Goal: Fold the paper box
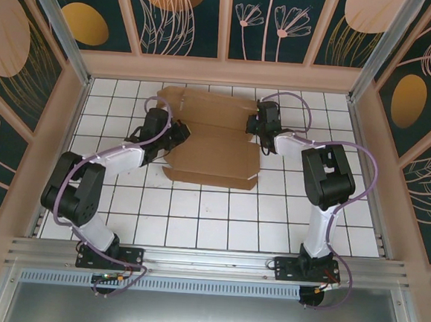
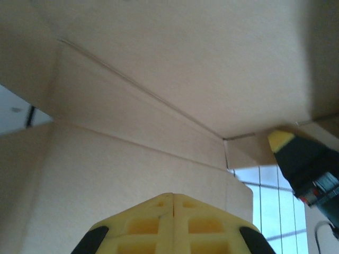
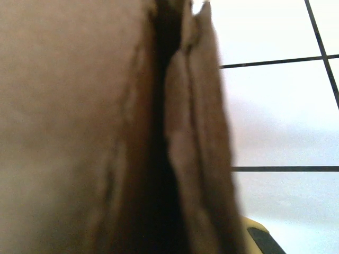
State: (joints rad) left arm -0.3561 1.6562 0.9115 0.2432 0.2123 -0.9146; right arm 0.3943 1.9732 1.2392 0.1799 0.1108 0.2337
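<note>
The paper box (image 1: pixel 212 153) is brown cardboard, part-folded, lying on the white tiled table toward the back. My left gripper (image 1: pixel 179 133) is at the box's left edge. In the left wrist view its yellow fingers (image 2: pixel 173 194) are pressed together with nothing between them, their tips just short of a creased cardboard panel (image 2: pixel 159 79). My right gripper (image 1: pixel 257 125) is at the box's back right corner. In the right wrist view layered cardboard (image 3: pixel 196 132) runs down into the jaws, beside one yellow finger (image 3: pixel 257 235). The left wrist view catches the right gripper (image 2: pixel 299 159) at the box's far edge.
Bare tiled table (image 1: pixel 218 221) lies between the box and the arm bases. Wooden walls (image 1: pixel 222 70) with patterned panels close in the back and both sides. An aluminium rail (image 1: pixel 207 265) runs along the near edge.
</note>
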